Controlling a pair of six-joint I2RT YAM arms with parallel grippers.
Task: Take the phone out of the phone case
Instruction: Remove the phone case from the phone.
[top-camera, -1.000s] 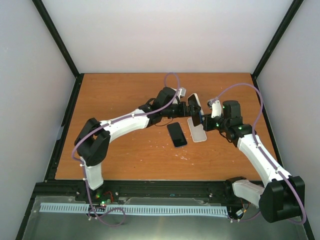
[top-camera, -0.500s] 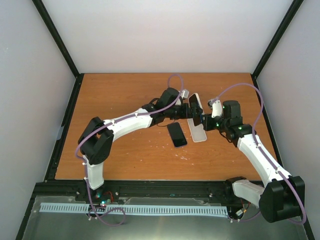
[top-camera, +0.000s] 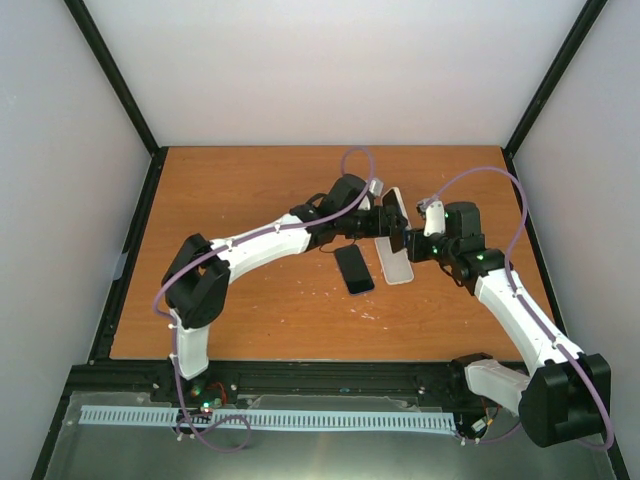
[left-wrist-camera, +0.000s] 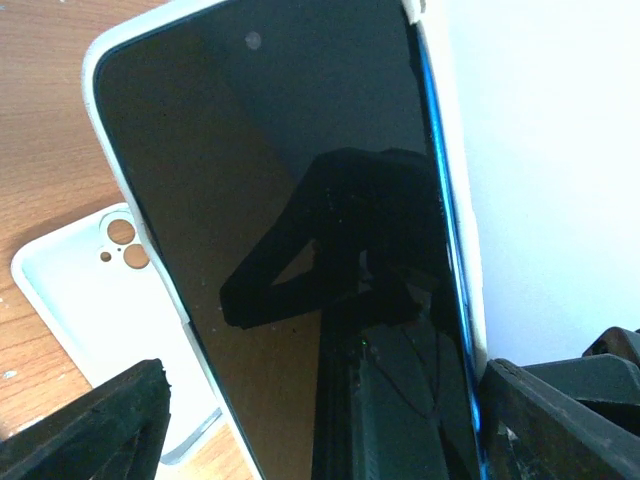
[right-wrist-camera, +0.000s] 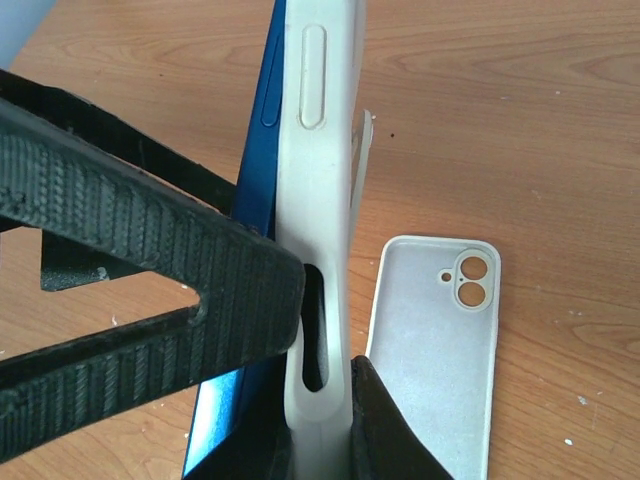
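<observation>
right gripper clamped on upright phone case holding phone; left gripper spread wide around it. orange wood desk, spare white case, second phone flat; white walls.

Phone: dark glass face, blue frame, partly out of case.

Case: white, soft-looking, with a moulded side button and a slot cut in the side wall low down. The blue frame shows along one long edge.

Pose: the pair stands on end, off the table and tilted slightly.

Right gripper: jaws pinch the case's lower end across its thickness.

Left gripper: screen faces it. Jaws stand one to each long edge, with a gap on one side and the other just beside the case.
</observation>
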